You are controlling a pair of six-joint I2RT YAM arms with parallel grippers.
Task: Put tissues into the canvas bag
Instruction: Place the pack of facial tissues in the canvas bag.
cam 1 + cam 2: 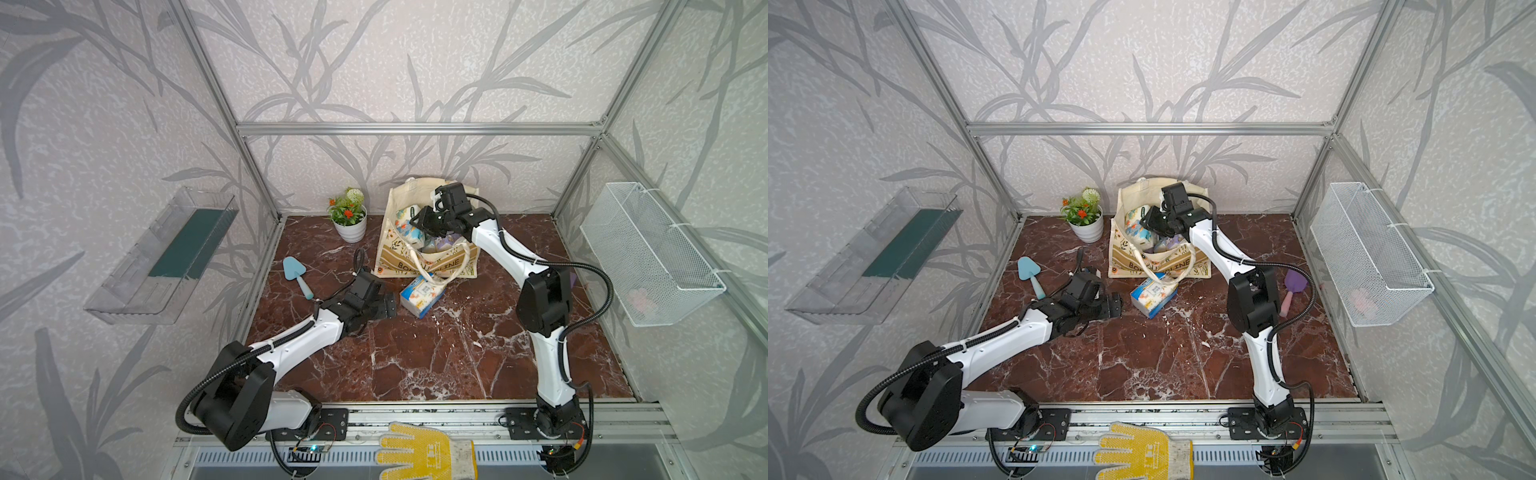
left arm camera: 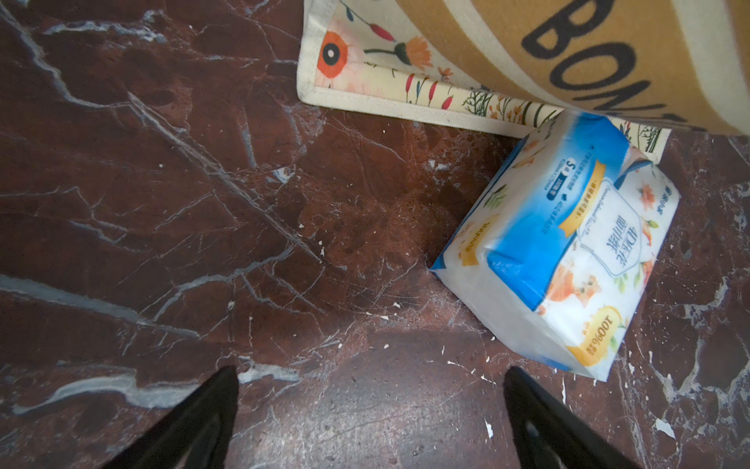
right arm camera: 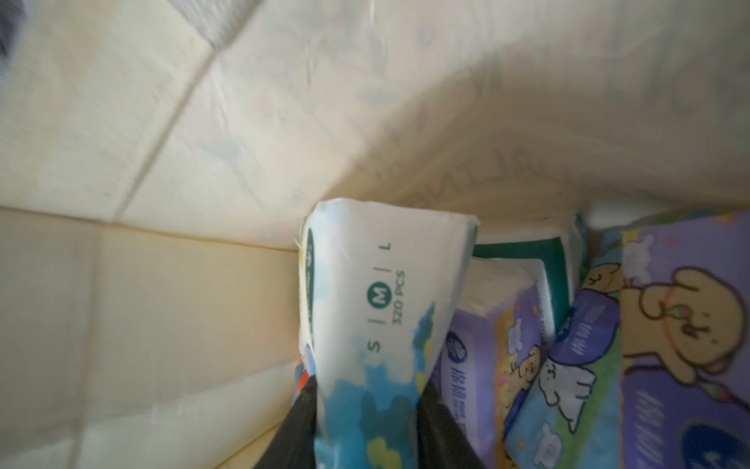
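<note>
A cream canvas tote bag (image 1: 392,257) with a tan striped band and flower prints stands open at the back of the dark red marble tabletop (image 1: 436,353). It is just beside a small flowering plant in a white pot (image 1: 350,218). The right pincer (image 3: 367,390) reaches down into the bag's mouth. It grips a soft white tissue pack with blue cloud print (image 3: 377,292) by one end, with its black fingers (image 3: 300,426) pressed against opposite sides.

Inside the bag, next to that pack, lie a purple cartoon-printed pack (image 3: 503,349), a second purple pack (image 3: 673,325) and a green-and-white pack (image 3: 527,256). They are crowded together and touching.

One blue-and-white tissue pack (image 2: 568,251) lies outside on the tabletop, its far corner against the bag's lower front edge. The left pincer (image 2: 371,390) hovers low just beside this pack, spread wide and holding nothing.

A light blue toy shovel (image 1: 297,274) lies on the tabletop near the left arm. A yellow-dotted work glove (image 1: 424,451) rests on the metal rail at the front edge.
</note>
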